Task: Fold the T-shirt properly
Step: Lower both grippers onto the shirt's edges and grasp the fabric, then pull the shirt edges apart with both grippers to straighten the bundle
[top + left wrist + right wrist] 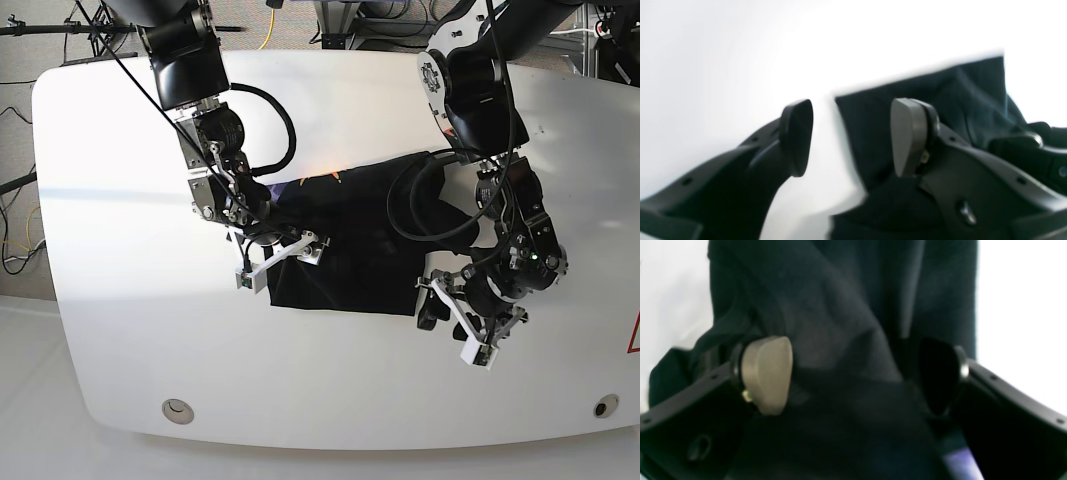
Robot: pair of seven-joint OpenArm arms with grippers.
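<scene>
I'm working over a wide white table [130, 330] with rounded corners, cables and stands crowding the floor behind it. The T-shirt [350, 240] lies near the middle of it, already gathered into a compact dark block with a fairly straight near edge; a bit of orange shows at its far edge, too small to read.

I judge it light, limp and wrinkly: it will sag from wherever I lift it and slide easily on this smooth top, so I'd pinch a corner or the hem, through all layers, rather than the middle.

The right gripper [283, 255] sits at the shirt's corner on the base view's left; its wrist view shows the fingers [766, 373] spread wide with cloth between them, nothing pinched. The left gripper [465, 315] stands at the opposite near corner, its pads [907, 136] apart, one over bare table, one over fabric, holding nothing.
</scene>
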